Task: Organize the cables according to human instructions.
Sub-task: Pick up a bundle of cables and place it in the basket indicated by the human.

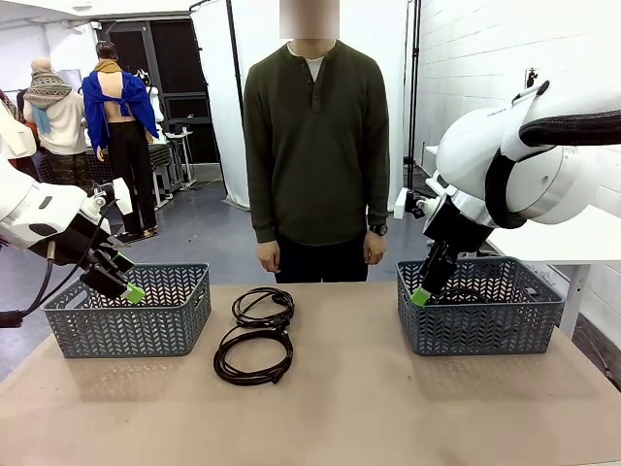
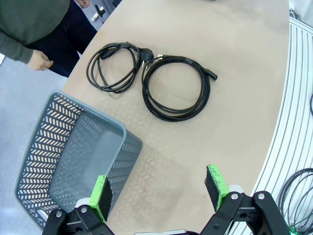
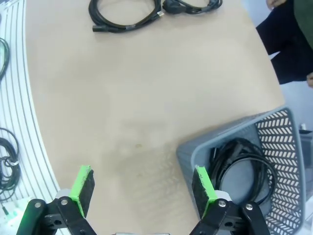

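At mid-table, between two grey lattice plastic baskets (image 1: 126, 320), two coiled black cables (image 1: 272, 328) lie touching, a further coil (image 3: 244, 157), perhaps two, sits in the right basket (image 1: 480, 320), and the left gripper (image 2: 158, 188) and right gripper (image 3: 143, 188) hang wide open, empty, presumably awaiting the human's (image 1: 315, 146) cue.

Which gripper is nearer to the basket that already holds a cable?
Right. The right gripper hangs at that basket's left front corner; the left gripper is across the table, at the other basket.
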You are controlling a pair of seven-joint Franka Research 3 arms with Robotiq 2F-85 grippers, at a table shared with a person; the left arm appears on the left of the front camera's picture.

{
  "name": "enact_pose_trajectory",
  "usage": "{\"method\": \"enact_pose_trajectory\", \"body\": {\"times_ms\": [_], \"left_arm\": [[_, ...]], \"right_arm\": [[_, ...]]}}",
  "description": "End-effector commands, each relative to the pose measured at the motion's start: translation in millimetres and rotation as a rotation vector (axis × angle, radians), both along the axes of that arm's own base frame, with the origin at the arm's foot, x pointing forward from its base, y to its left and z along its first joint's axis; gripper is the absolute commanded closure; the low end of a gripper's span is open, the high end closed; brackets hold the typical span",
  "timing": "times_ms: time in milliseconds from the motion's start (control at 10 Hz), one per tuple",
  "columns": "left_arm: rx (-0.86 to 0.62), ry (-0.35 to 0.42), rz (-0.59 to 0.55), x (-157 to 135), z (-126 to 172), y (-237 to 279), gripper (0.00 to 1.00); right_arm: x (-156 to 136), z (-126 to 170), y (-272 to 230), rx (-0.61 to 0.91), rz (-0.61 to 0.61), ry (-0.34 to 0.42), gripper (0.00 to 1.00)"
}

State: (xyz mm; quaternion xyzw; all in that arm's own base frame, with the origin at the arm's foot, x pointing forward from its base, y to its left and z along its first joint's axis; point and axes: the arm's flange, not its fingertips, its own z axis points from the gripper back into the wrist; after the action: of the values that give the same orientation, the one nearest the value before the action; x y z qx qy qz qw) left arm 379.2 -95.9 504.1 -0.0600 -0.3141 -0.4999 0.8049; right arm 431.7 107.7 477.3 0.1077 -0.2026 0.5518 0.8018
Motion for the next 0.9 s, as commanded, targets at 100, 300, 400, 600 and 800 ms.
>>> {"method": "enact_pose_trajectory", "body": {"times_ms": [100, 300, 400, 600, 800], "left_arm": [[-0.008, -0.001, -0.016, 1.9, -1.3, 3.2, 0.0], [-0.008, -0.001, -0.016, 1.9, -1.3, 3.2, 0.0], [-0.008, -0.001, -0.016, 1.9, -1.3, 3.2, 0.0], [-0.008, -0.001, -0.016, 1.9, -1.3, 3.2, 0.0], [-0.008, -0.001, -0.016, 1.9, -1.3, 3.2, 0.0]], "right_arm": [[4.2, 0.8, 1.8, -0.009, 0.002, 0.006, 0.0], [4.2, 0.8, 1.8, -0.009, 0.002, 0.006, 0.0], [4.2, 0.8, 1.8, -0.009, 0.002, 0.006, 0.0], [4.2, 0.8, 1.8, -0.009, 0.002, 0.006, 0.0], [4.2, 0.8, 1.8, -0.009, 0.002, 0.006, 0.0]]}}
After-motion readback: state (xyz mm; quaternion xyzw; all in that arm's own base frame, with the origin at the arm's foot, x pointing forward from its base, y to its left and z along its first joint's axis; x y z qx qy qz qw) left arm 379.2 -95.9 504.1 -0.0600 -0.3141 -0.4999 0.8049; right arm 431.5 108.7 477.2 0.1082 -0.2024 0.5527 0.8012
